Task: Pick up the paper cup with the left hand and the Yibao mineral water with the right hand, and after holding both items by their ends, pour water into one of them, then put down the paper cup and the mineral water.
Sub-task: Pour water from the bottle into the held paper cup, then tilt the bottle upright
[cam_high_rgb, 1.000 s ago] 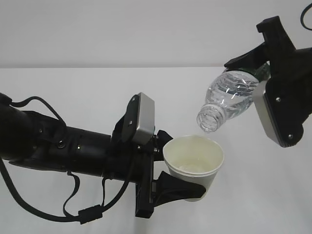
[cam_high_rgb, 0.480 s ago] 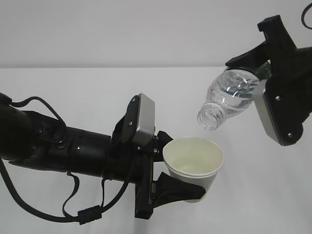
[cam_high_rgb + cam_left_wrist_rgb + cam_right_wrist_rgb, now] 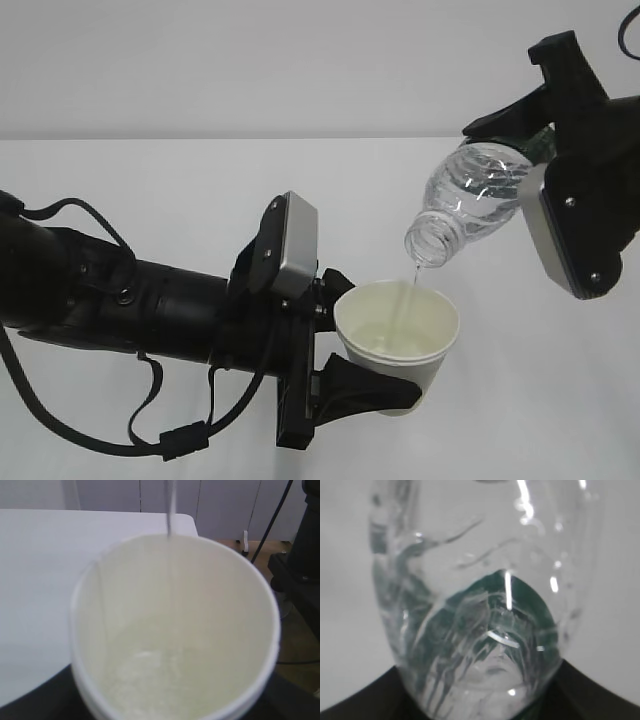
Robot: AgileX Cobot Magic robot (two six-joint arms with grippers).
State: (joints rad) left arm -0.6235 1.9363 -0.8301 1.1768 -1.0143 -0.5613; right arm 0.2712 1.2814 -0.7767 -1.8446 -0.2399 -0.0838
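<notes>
Exterior view: Yibao mineral water [image 3: 470, 205] streams into paper cup [image 3: 400, 340].

No readable text, bottle label [image 3: 540, 146] mostly hidden, print illegible

Bright, even light – soft shadows, wrist close-ups blurred – glints on plastic.

left hand [image 3: 385, 375] | arm reaches in low from left edge, near level, grey wrist block on top, black fingers clamped round paper cup [image 3: 400, 335] | right hand [image 3: 520, 125] | raised at upper right, wrist tipped down-left, gripping Yibao mineral water [image 3: 470, 200], fingertips mostly hidden, probably near its base
</notes>
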